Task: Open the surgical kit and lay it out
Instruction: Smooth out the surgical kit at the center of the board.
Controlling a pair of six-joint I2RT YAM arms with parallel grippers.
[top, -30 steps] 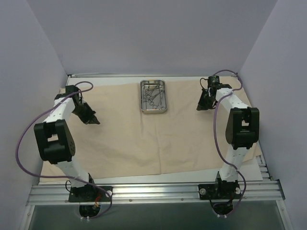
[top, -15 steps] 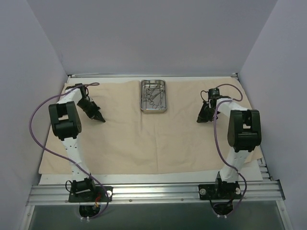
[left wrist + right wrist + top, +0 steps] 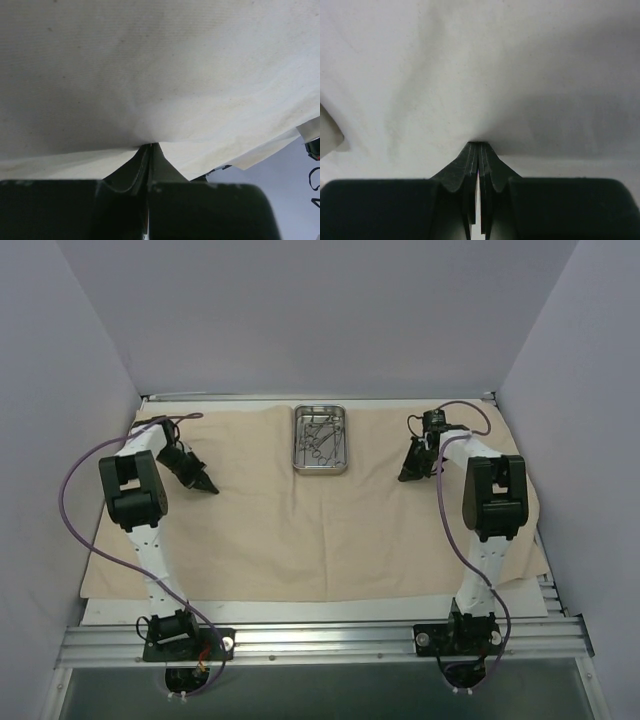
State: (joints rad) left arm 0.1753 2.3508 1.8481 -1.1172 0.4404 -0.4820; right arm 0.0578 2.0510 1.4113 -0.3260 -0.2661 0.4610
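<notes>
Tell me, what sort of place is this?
Likely a robot test booth: lilac walls, two arms bolted to a metal rail, a beige cloth wrap under a steel tray.

Matt beige cloth wrap (image 3: 300,530), shiny steel tray (image 3: 320,472)

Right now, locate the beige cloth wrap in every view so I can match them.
Top external: beige cloth wrap spread over the table, under the steel tray.
Left wrist: fills the upper frame, puckered at the left gripper.
Right wrist: fills the upper frame, puckered at the right gripper.
Shared landmark: the pinching tips of left gripper and right gripper, seen from above.
</notes>
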